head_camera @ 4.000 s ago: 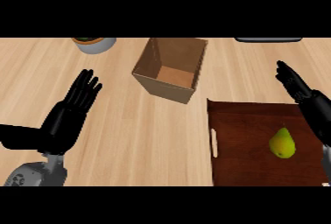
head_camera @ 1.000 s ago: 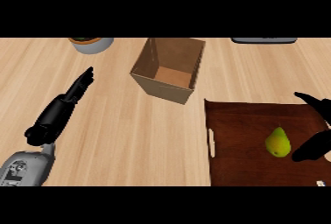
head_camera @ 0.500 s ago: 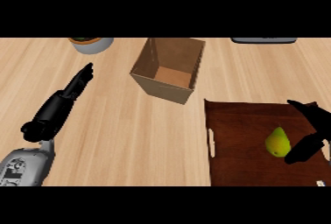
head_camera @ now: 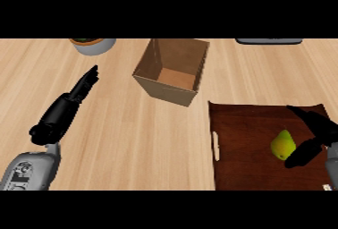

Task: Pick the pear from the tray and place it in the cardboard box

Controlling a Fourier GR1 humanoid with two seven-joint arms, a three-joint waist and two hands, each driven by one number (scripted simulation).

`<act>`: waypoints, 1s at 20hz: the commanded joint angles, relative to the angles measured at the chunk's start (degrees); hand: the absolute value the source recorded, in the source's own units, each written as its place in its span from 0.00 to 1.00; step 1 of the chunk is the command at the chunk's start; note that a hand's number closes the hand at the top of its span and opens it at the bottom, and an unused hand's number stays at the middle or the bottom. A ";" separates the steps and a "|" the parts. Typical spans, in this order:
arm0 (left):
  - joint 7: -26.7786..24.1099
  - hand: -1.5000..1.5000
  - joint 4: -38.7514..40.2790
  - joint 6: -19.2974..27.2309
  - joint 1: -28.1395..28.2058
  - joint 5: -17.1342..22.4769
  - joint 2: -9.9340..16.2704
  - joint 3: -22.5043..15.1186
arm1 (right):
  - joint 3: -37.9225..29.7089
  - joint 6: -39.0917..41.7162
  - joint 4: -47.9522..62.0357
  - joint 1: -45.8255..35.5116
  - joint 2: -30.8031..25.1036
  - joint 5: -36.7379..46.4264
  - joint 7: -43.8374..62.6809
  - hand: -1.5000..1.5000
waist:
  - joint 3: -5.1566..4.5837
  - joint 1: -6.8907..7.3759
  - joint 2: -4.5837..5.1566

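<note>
Left hand [head_camera: 66, 107] is resting at the view's left over the counter [head_camera: 132, 134], fingers straight and together, holding nothing, shifted slightly right over the last second. A grey pot [head_camera: 92, 44] is sitting at the top edge. Cardboard box [head_camera: 173, 71] is standing open and empty, just beyond the tray's far left corner. Tray [head_camera: 241, 134] is holding the pear [head_camera: 282, 144], lying right of its middle. Right hand [head_camera: 315, 136] is closing in: over the last second it has been creeping left, and now the thumb is sitting just beside the pear's lower right with fingers spread apart above, bracketing it but not clamped yet. Likely the grasp is coming next; the lift to the box is not started.
</note>
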 commanded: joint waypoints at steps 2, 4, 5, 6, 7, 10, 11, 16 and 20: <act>0.81 0.50 -0.29 -0.05 -0.94 -1.15 -1.97 0.00 | -2.67 1.70 2.84 0.20 -1.38 2.08 -2.35 0.00 | 0.00 -0.03 0.01; -0.12 0.50 -1.23 -2.28 1.07 0.10 0.26 2.56 | -1.61 0.98 4.28 -1.65 1.15 3.95 0.45 0.00 | 0.00 0.10 0.02; 0.03 0.50 -2.56 -1.54 1.57 -0.85 -0.43 0.69 | 0.52 -4.81 14.03 -2.27 0.91 8.10 -7.68 0.00 | 0.04 0.50 0.14; -2.19 0.50 2.69 -2.22 -1.39 -0.62 -0.35 3.02 | -0.54 -0.93 5.89 -0.01 2.10 6.27 -2.11 0.00 | -0.01 -0.07 0.03; -2.38 0.50 0.00 -0.73 2.39 -2.86 -1.75 1.06 | -2.12 -0.98 7.30 -0.02 0.44 6.75 -4.62 0.00 | 0.00 0.02 0.01; 0.69 0.50 2.34 -2.22 -3.19 -1.19 -1.76 2.56 | -1.24 -3.55 8.64 0.49 4.15 7.57 -5.06 0.00 | 0.00 -0.10 0.03; -0.21 0.50 -1.31 -2.46 0.60 -1.86 -1.91 1.89 | -0.93 -3.38 6.41 2.73 4.89 7.86 -5.21 0.00 | 0.00 -0.04 -0.01; 2.44 0.50 -3.39 -2.74 0.50 -2.16 -2.11 1.88 | 0.81 -6.00 14.71 -1.92 4.28 11.09 -14.61 1.00 | 0.03 0.31 0.04; 0.30 0.50 0.07 -4.27 -1.24 -0.62 -0.41 4.88 | 1.55 -12.91 13.34 0.46 4.09 14.97 -19.86 1.00 | 0.02 0.05 0.06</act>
